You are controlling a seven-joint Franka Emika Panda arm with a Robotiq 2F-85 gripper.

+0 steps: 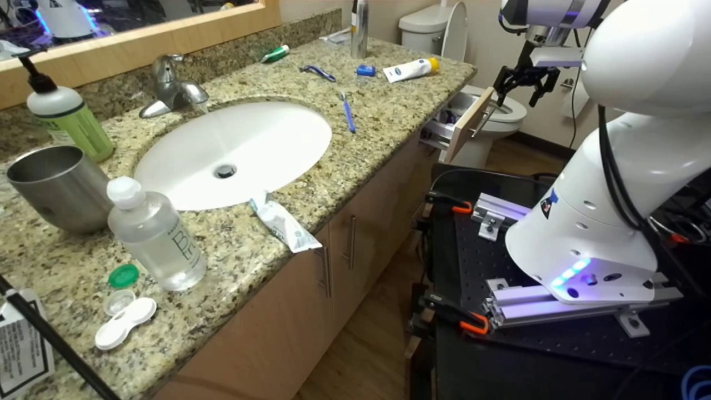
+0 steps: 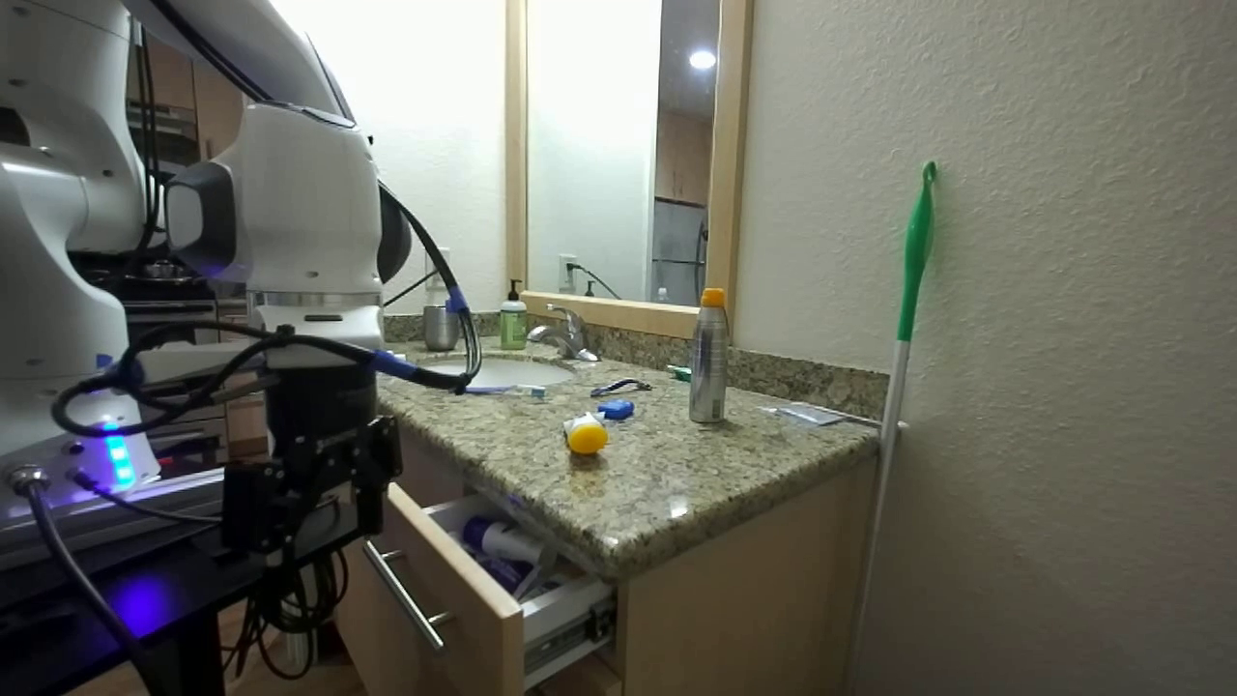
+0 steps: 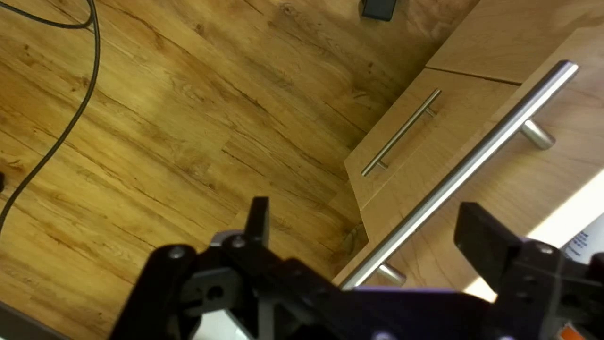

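Currently, black two-fingered gripper [image 3: 365, 217]: fingers spread wide apart, clamped on nothing, above the brown plank floor [image 3: 188, 141].
Long silver bar handle [image 3: 458, 177]: nearest the gripper, on the front of the pale wooden drawer [image 2: 488, 643]; contact I cannot tell. I judge that squaring both fingers to the bar, with small slow moves, keeps them off the drawer.
Drawer: standing partly out, a purple-ended white container [image 2: 512, 543] inside.
Speckled granite countertop [image 2: 638, 474]: I see a yellow-capped white tube [image 2: 587, 437] lying, an orange-capped silver can [image 2: 708, 372] upright.
Cream textured wall [image 2: 1063, 338]: a green-handled white pole [image 2: 913, 266] tilts just beside the countertop's corner.
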